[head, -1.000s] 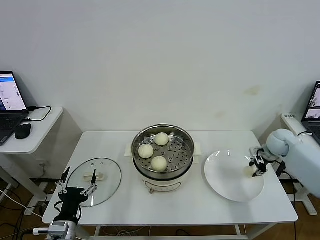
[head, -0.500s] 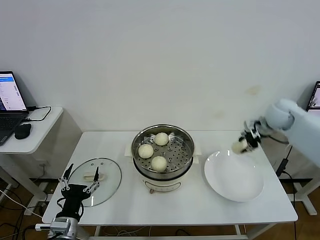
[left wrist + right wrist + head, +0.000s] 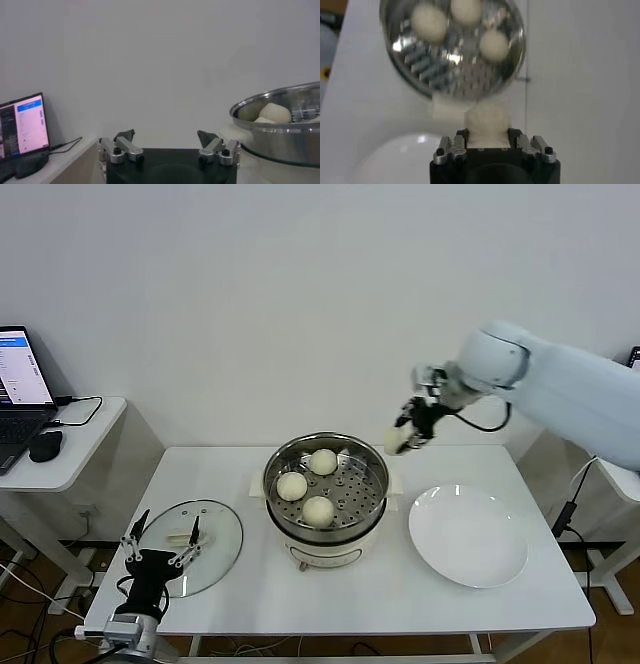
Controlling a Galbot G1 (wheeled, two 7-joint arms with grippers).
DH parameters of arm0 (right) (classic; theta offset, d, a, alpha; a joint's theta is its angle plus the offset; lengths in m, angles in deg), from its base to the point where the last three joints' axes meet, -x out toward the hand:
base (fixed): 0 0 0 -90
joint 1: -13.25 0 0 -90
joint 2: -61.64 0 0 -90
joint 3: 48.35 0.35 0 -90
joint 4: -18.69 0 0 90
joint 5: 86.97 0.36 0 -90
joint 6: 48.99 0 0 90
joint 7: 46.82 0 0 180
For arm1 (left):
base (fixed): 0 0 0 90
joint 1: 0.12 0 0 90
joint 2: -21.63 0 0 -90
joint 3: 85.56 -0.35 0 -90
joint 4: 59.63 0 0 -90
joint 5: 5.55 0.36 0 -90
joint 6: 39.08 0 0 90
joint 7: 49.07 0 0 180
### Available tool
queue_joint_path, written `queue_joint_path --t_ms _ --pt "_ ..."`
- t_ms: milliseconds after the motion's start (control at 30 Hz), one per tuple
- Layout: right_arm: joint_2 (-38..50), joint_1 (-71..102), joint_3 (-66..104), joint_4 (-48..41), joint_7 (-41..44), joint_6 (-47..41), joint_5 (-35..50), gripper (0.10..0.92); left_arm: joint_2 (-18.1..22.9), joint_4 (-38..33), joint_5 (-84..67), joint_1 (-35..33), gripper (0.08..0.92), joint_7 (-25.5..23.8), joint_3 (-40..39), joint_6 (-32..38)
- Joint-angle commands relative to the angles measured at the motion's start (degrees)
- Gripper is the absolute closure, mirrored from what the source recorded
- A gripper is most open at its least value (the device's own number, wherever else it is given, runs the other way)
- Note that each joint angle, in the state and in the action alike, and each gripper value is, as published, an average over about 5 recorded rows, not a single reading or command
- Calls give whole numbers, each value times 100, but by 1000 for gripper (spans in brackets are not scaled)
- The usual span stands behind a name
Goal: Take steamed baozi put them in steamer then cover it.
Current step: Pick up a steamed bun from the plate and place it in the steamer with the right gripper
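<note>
The steamer [image 3: 370,506] stands at the table's centre with three steamed baozi [image 3: 318,510] on its perforated tray. My right gripper [image 3: 408,432] hangs in the air just beyond the steamer's far right rim, shut on another baozi [image 3: 396,442]. In the right wrist view that baozi [image 3: 487,120] fills the right gripper [image 3: 487,132], and the steamer [image 3: 445,70] lies ahead of it. The cover [image 3: 215,529], a glass lid, rests flat on the table at the left. My left gripper [image 3: 163,536] stands open at the lid's near edge, empty in its wrist view [image 3: 166,136].
A white plate [image 3: 468,536] lies bare to the right of the steamer. A side table at the far left carries a laptop [image 3: 20,379] and a mouse [image 3: 45,446]. The wall runs close behind the table.
My right gripper has lifted the baozi off the white plate and carried it up and left to the steamer's far right rim. The left gripper has barely shifted by the lid.
</note>
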Motion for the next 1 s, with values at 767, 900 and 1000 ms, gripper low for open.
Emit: queue_joint_path --t_ms 767,900,1000 --pt "-1117 1020 -438 -484 -1100 -1178 205 524 99 20 -36 -41 177 11 68 45" --pt "-1099 1068 -409 -532 -1133 -1158 118 523 104 21 -34 -37 177 13 58 50" --pt "-1082 1105 -384 -544 -1154 -1138 117 523 107 12 -31 -41 177 16 57 57"
